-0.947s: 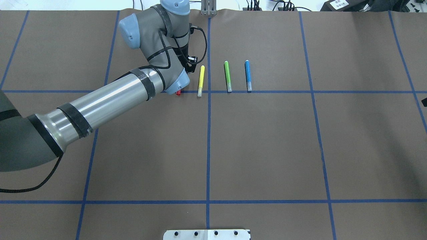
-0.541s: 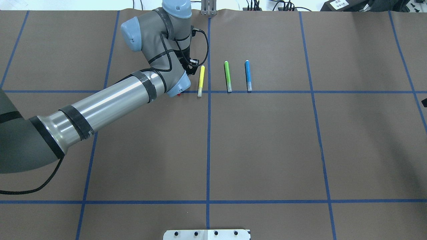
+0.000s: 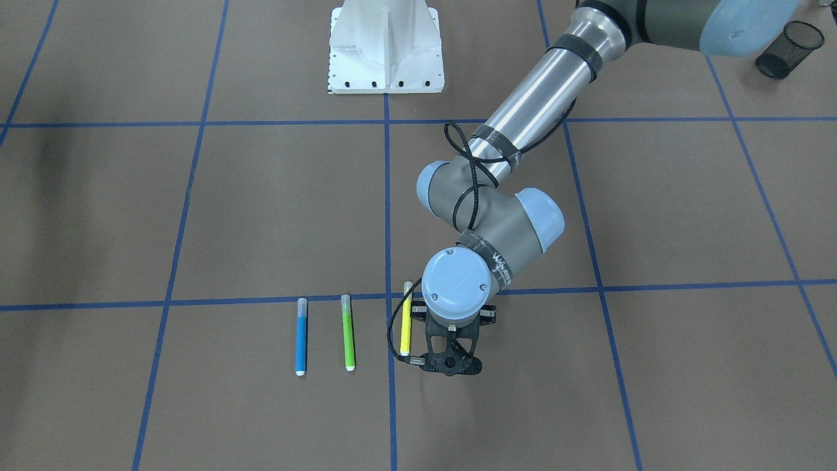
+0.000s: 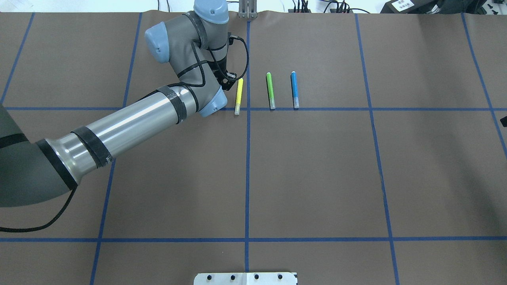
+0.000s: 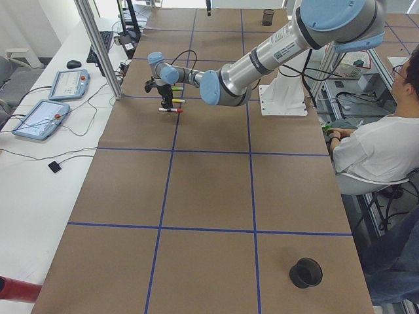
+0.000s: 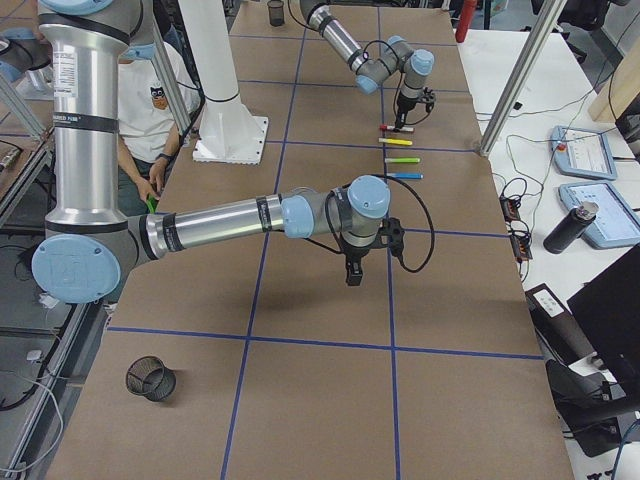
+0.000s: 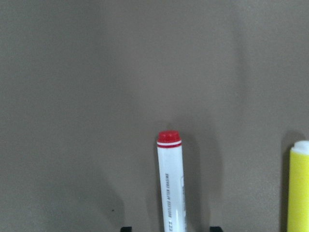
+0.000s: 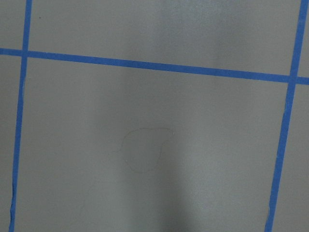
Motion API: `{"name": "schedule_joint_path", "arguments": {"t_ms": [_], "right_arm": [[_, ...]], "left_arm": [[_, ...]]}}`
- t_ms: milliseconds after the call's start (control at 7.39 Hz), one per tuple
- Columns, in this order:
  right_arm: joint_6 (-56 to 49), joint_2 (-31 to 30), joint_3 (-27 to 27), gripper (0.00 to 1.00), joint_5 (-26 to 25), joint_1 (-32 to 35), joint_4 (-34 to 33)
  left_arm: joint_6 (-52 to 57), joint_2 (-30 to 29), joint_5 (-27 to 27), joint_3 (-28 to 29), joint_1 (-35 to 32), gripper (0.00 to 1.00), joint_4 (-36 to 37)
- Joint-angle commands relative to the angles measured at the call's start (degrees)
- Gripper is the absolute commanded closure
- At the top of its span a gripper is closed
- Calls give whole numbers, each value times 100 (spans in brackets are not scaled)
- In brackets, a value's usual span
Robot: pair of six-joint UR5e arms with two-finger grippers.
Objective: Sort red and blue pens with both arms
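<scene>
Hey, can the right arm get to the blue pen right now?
Probably yes. The right gripper hangs over bare table, with nothing lying between it and the blue pen. The left arm is at the row's other end. The green marker lies close alongside, so the grasp needs care.
</scene>
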Motion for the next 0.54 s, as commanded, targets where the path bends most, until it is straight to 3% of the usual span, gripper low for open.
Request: {"name": "schedule_joint_path", "arguments": {"t_ms": [0, 135, 406], "right_arm": [[0, 1, 1, 0, 0, 0, 1], [0, 10, 1, 0, 0, 0, 1], [0, 19, 9, 0, 9, -9, 1]], "left_arm": [[-4, 9, 3, 2, 27, 53, -12], [-39, 9, 3, 2, 28, 100, -3], [-22, 26, 21, 2, 19, 100, 6]]}}
